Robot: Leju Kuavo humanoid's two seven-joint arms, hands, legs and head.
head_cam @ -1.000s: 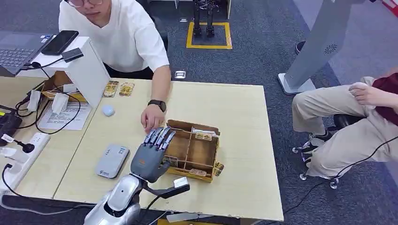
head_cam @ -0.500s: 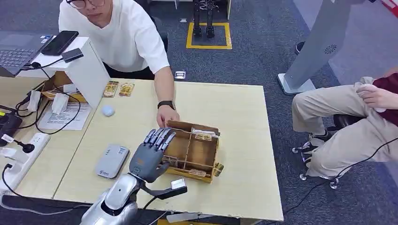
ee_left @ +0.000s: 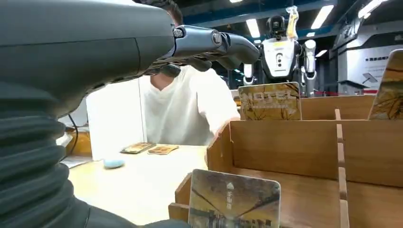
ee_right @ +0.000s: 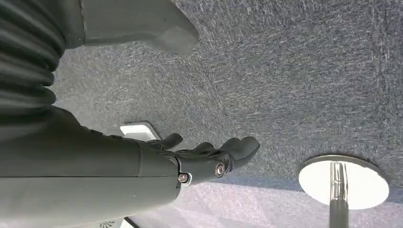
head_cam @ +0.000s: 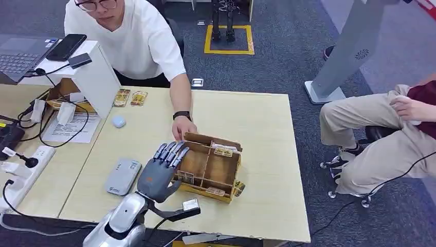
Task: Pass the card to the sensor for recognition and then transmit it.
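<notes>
Pale wooden table [head_cam: 257,118], mid-frame: the wooden box [head_cam: 211,167] holds upright cards. Nothing is held by the left hand [head_cam: 162,170], fingers spread; the nearest card [ee_left: 233,199] should be pinched squarely.

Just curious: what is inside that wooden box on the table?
The wooden box has compartments holding a few upright cards. The robot's left hand covers part of its near-left corner, so anything there is hidden.
</notes>
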